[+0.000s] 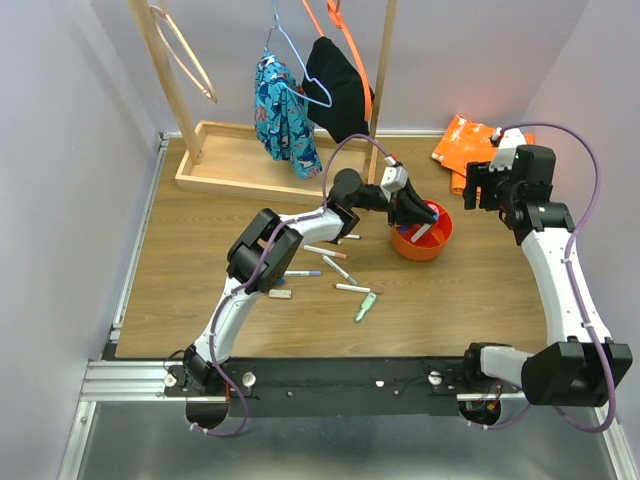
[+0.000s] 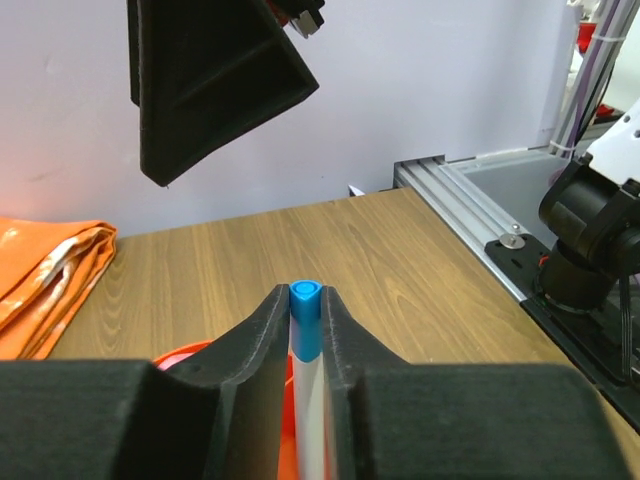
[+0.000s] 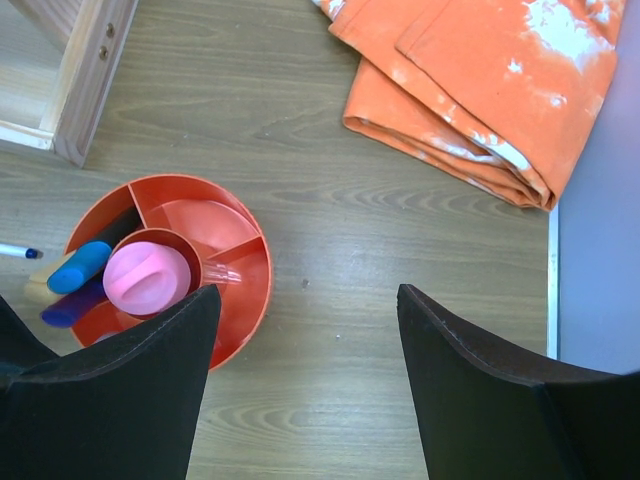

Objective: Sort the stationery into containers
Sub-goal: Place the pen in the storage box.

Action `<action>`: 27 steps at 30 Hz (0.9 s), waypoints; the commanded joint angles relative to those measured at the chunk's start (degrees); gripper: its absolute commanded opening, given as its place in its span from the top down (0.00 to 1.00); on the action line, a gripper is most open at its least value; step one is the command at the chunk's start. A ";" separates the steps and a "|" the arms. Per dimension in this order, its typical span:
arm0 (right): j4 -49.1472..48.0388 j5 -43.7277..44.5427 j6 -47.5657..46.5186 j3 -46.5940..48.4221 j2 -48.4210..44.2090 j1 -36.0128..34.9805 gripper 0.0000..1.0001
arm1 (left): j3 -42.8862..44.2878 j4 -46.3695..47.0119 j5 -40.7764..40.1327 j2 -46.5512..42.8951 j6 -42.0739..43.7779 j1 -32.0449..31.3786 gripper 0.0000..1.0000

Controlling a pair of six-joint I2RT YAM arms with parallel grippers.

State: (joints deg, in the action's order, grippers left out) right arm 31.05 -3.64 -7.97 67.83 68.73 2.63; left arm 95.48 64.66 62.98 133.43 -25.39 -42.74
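On the near part of the table (image 1: pixel 200 250), left of centre, lie the loose pens (image 1: pixel 325 252). They are thin and white with coloured caps, and they are spread out without touching. A mint-green piece (image 1: pixel 365 307) lies nearest, to the right of them, and a small white piece (image 1: pixel 280 294) lies at their left.

Further right stands the orange cup (image 1: pixel 435 248). The left claw (image 1: pixel 412 215) hangs over its left side. Its fingers (image 2: pixel 265 330) are narrow and press on a pen (image 2: pixel 305 320) from both sides. The blue cap shows at the fingertips, and the white barrel runs back between them.

Inside the cup a pink highlighter (image 3: pixel 147 277) stands in the round middle compartment. A blue one (image 3: pixel 80 267) and a purple one (image 3: pixel 68 308) lean in the compartment to its left. The right compartments look bare.

The right claw (image 3: pixel 305 310) is above the table just right of the cup. Its fingers stand wide apart and hold nothing.

Far right lies a folded orange bag (image 3: pixel 470 80). At the far left is a wooden tray (image 1: pixel 240 170), with a patterned blue garment (image 1: pixel 283 115) and a black one (image 1: pixel 340 85) hanging above it.
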 commanded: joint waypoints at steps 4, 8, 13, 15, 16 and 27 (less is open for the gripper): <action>-0.81 -1.46 0.14 -0.51 1.14 0.44 0.21 | -2.05 2.05 -1.63 0.08 1.65 0.99 0.64; -0.99 -1.63 0.14 -0.33 0.88 0.35 0.21 | -3.72 0.82 -1.81 -1.59 3.15 1.34 0.54; -1.60 -2.16 0.06 0.10 0.18 0.36 0.20 | -8.36 -0.41 -0.14 -7.99 3.59 2.66 0.53; -1.43 -2.42 -0.20 0.28 -0.44 0.35 0.20 | -12.14 -3.30 0.47 -14.64 4.29 3.80 0.52; -1.52 -3.03 -0.29 0.11 -0.87 0.35 0.20 | -17.03 -4.97 1.09 -17.12 5.77 4.50 0.52; -5.56 -11.13 -1.87 -8.15 -5.18 0.35 0.20 | -20.26 -96.98 -20.86 -34.92 60.28 2.76 0.54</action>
State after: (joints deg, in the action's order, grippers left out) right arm 28.40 -10.81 -8.64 62.30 65.14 2.63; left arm 71.85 9.50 57.60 94.59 14.22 -36.42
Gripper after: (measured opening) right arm 0.795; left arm 0.459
